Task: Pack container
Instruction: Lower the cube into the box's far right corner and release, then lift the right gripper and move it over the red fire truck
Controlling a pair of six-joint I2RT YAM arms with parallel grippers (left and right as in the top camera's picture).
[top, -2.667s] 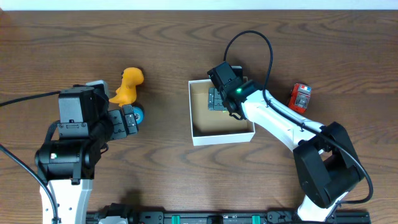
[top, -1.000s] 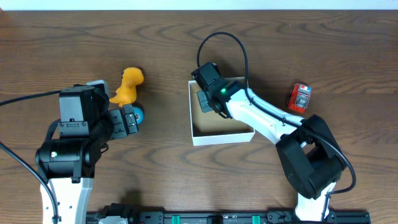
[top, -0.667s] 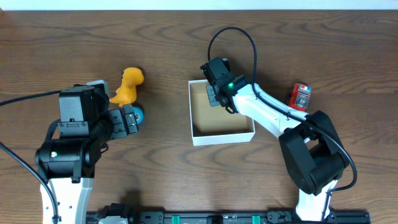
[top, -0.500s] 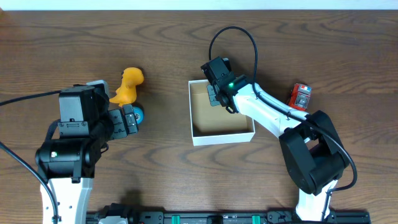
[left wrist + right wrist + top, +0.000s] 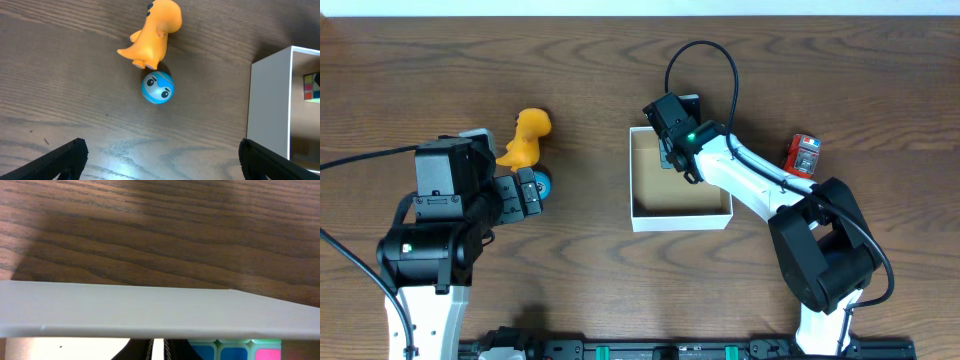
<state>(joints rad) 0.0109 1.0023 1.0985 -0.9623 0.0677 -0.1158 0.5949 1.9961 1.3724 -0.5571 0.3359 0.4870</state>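
Note:
The container (image 5: pixel 680 221), a shallow white box with a tan inside, lies at the table's middle. My right gripper (image 5: pixel 670 152) reaches down inside it, against the far wall. In the right wrist view that wall (image 5: pixel 150 310) crosses the frame. Below it my right gripper (image 5: pixel 159 352) has its jaws almost together, with a thin bright slit between them and nothing seen held. A colour cube (image 5: pixel 235 352) lies just right of the fingers. My left gripper (image 5: pixel 162 155) hangs wide open over bare wood, left of the container (image 5: pixel 267 105).
An orange dinosaur (image 5: pixel 526 138) and a blue ball with a face (image 5: pixel 543 182) lie left of the container, ahead of my left gripper (image 5: pixel 527 192). A small red and grey item (image 5: pixel 803 157) sits right of the container, beyond my right arm.
My right gripper moved slightly towards the container's far wall. The container has slid slightly right and away. The left arm has not moved.

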